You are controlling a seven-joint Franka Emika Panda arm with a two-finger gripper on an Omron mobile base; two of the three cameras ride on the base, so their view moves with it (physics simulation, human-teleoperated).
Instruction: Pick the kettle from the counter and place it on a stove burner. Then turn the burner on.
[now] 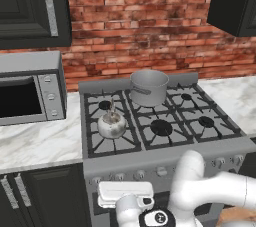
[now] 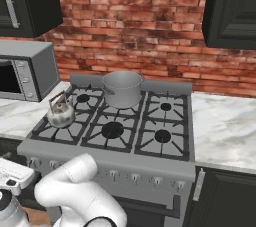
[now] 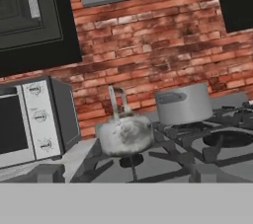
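The small silver kettle [image 1: 111,125] [image 2: 60,113] [image 3: 124,134] stands upright on the stove's front-left grate [image 1: 98,144], thin handle up. Its body covers the burner in the base views; the hand view shows a dark burner cap [image 3: 131,160] just beneath it. The white marble counter [image 1: 40,143] [image 2: 225,126] flanks the stove on both sides. My gripper [image 1: 125,191] [image 2: 12,173] hangs low in front of the stove's control panel, below and well apart from the kettle. Its fingers are wide apart in the hand view, so it is open.
A larger grey pot [image 1: 149,87] [image 2: 122,88] [image 3: 184,103] sits on the back-centre grate. A microwave [image 1: 30,91] [image 2: 25,76] stands on the counter to the left. A row of knobs [image 1: 161,171] [image 2: 114,174] runs along the stove front. Dark cabinets hang above.
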